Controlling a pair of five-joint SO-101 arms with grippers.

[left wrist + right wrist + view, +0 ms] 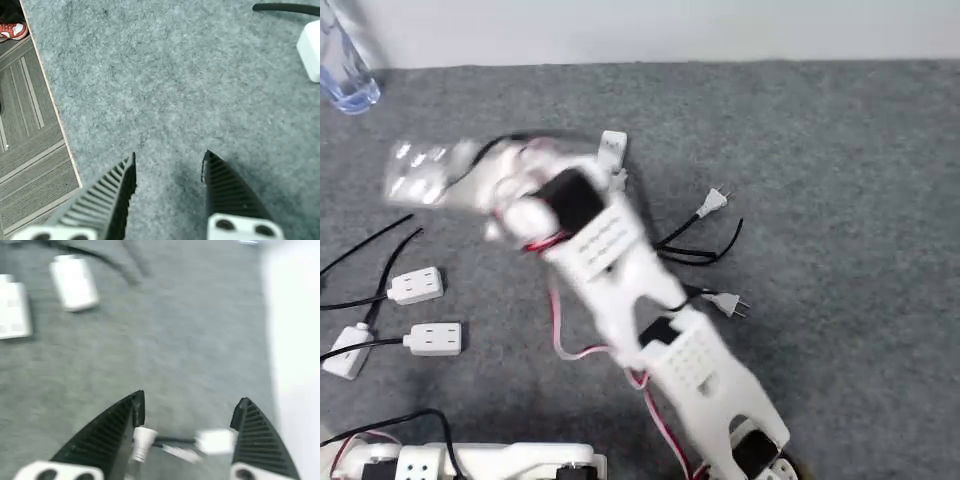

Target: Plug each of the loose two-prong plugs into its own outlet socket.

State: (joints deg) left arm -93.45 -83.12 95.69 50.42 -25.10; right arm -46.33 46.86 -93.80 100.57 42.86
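Two loose two-prong plugs [713,202] [730,303] lie on black cords right of the middle. White outlet sockets [417,285] [433,338] [345,352] sit at the left and another socket [612,148] lies at the back centre. My right gripper [425,172] is stretched out blurred over the back left. In its wrist view, the right gripper [191,399] is open, with a white plug [142,441] and a small white block [215,441] on the carpet between its fingers. My left gripper [169,156] hangs open over bare carpet near the table's edge.
A clear bottle [345,70] stands at the back left corner. Black cords [695,250] curl beside the right arm. The left arm's base [470,462] sits at the front edge. A white socket [312,55] and a black cord [285,7] lie beyond the left gripper.
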